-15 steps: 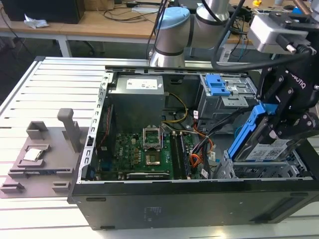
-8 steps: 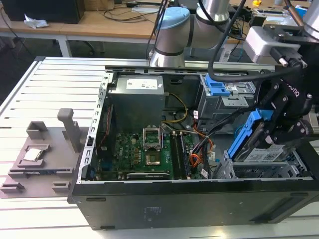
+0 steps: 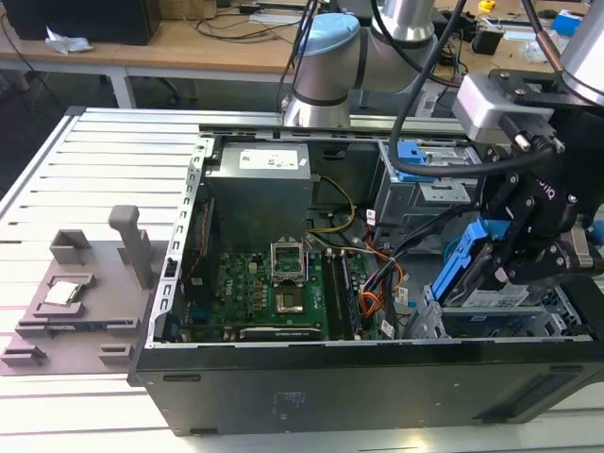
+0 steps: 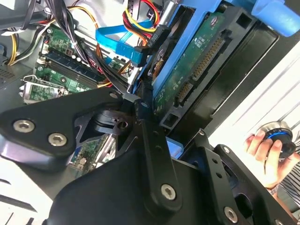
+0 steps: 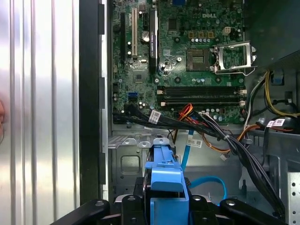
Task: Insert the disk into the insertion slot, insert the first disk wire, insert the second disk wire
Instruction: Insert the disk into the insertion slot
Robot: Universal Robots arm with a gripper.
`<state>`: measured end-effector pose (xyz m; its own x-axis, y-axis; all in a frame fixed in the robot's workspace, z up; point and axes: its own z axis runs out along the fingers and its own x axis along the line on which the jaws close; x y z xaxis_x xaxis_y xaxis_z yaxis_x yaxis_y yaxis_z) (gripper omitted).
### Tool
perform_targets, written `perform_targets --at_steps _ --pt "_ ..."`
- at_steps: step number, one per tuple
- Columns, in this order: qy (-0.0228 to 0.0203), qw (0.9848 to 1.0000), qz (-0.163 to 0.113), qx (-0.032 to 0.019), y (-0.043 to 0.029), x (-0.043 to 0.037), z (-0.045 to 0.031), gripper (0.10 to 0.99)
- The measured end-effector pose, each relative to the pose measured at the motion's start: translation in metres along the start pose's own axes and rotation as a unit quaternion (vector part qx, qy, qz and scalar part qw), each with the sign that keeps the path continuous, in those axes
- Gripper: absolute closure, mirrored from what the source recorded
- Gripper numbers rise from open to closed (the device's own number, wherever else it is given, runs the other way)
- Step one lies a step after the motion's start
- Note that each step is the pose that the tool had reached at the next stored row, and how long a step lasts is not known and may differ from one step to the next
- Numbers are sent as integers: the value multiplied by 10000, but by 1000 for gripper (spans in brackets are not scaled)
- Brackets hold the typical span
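Exterior view: gripper (image 3: 517, 253) clamped on disk (image 3: 462, 260), held tilted over insertion slot (image 3: 566, 316) at exterior view's right. Judged step: disk insertion, disk not yet seated. Seating calls for caddy edge square to slot mouth. Second disk wire (image 5: 206, 180) curls inside case (image 3: 283, 396) near disk.

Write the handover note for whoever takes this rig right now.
Tool: shut on the disk, gripping its blue caddy.
Disk: held tilted over the insertion slot at the exterior view's right, not seated.
Second disk wire: lies looped inside the case; the disk's connectors are bare.
Done: disk in the grasp, at the slot.
Left: seating the disk, both wires.
Note: a person's hand is on a knob beside the case.
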<state>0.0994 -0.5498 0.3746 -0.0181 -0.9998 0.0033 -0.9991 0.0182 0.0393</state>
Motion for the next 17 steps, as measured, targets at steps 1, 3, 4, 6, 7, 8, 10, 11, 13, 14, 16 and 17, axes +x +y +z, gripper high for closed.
perform_targets --at_steps 1,3,4,6,7,8,10,11,13,14,16,17 --pt "1 10000 0 0 0 0 2 722" --pt "0 10000 0 0 0 0 4 722" --pt "0 10000 0 0 0 0 4 722" --pt "0 10000 0 0 0 0 6 647" --pt "0 10000 0 0 0 0 6 647" --pt "1 10000 0 0 0 0 6 647" --pt "6 10000 0 0 0 0 7 647" --pt "15 10000 1 1 1 1 -17 647" --pt "40 10000 1 3 4 -1 -126 647" --pt "49 10000 2 3 7 -1 -164 647" --pt "68 10000 3 3 10 -10 -257 647" --pt "68 10000 3 3 11 -12 -267 647"
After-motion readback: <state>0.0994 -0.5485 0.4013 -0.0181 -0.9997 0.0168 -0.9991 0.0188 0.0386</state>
